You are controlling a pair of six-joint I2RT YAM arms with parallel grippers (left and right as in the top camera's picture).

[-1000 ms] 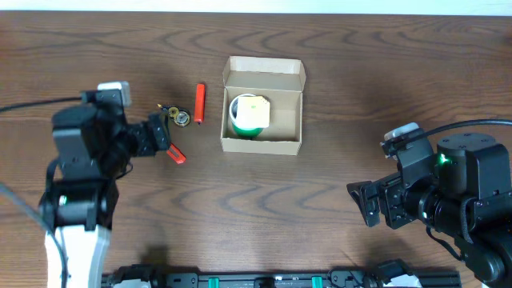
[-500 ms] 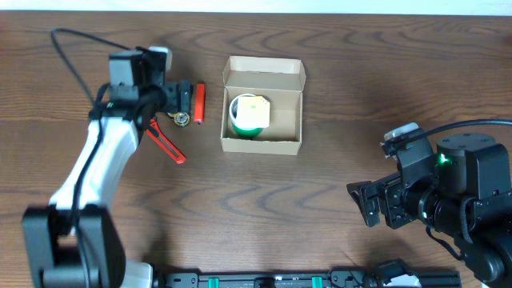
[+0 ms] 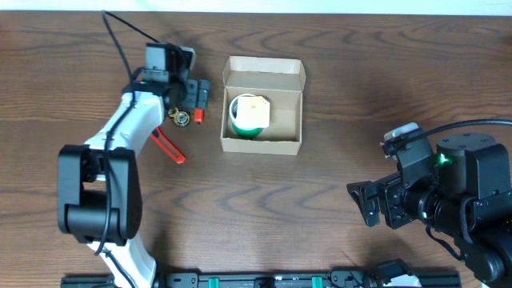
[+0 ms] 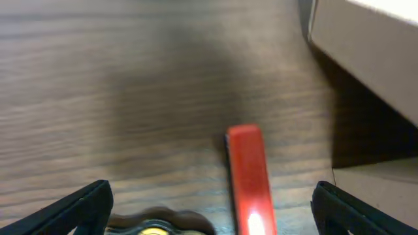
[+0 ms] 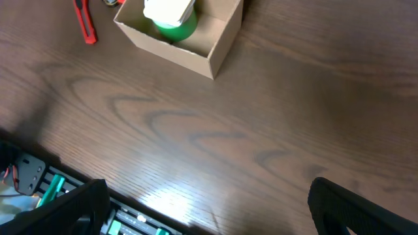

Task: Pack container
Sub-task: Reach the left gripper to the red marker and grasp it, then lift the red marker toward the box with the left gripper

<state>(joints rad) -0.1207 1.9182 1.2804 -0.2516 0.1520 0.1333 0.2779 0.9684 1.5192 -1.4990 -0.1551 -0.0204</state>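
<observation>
A small rectangular tan cardboard box [image 3: 261, 145] sits open on the dark wood-grain desk [image 3: 264, 216], its flap lid folded back on the far side. Inside it, toward the left wall, sits a round green object with a pale top [image 3: 248, 114], perhaps a roll of some kind; the overhead view is too coarse to say. The left gripper [image 4: 210, 196] hangs just left of the box, spread wide and gripping nothing, with a short red stick [image 4: 251, 179] lying on the desk between its fingertips. A small brass-coloured round piece [image 3: 182, 118] lies just left of that stick. A red-handled tool [image 3: 169, 147] lies farther left of the box, toward the near side. The right gripper [image 5: 208, 199] is well to the right of the box and nearer the desk's front edge, also wide open and empty.
</observation>
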